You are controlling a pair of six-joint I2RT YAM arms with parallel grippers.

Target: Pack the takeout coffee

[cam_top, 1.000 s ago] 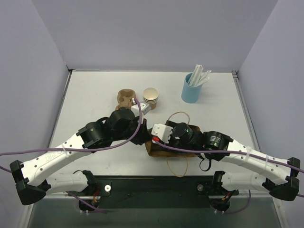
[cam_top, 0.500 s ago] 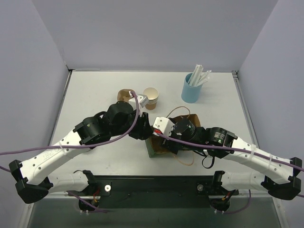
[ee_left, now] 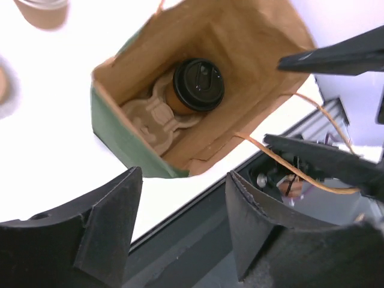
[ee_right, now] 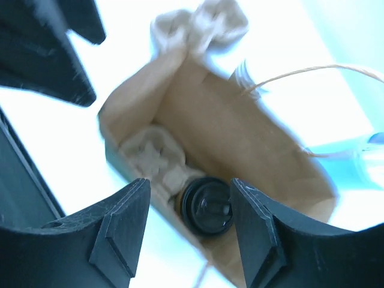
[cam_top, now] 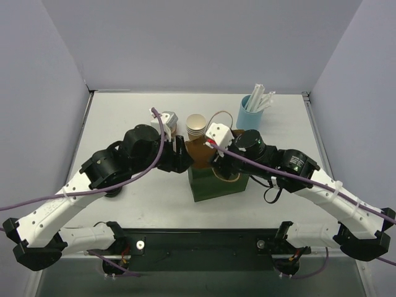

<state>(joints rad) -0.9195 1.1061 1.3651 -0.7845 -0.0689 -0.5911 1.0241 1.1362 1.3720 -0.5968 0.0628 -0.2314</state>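
The takeout coffee (ee_left: 198,84) is set down inside the paper bag (cam_top: 216,184).
It is seen upright in the pulp carrier (ee_left: 150,117) at the bag's bottom, the bag stood on the bench (cam_top: 124,120). The left hand (ee_left: 183,175) and the right hand (ee_right: 190,183) are held spread above the bag's mouth, one at either side, nothing pinched.

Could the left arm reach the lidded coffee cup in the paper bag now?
Probably yes. The left gripper is open by the paper bag, whose mouth gapes, and nothing covers the coffee cup in its cup carrier. The right gripper, also at the mouth, may crowd it.
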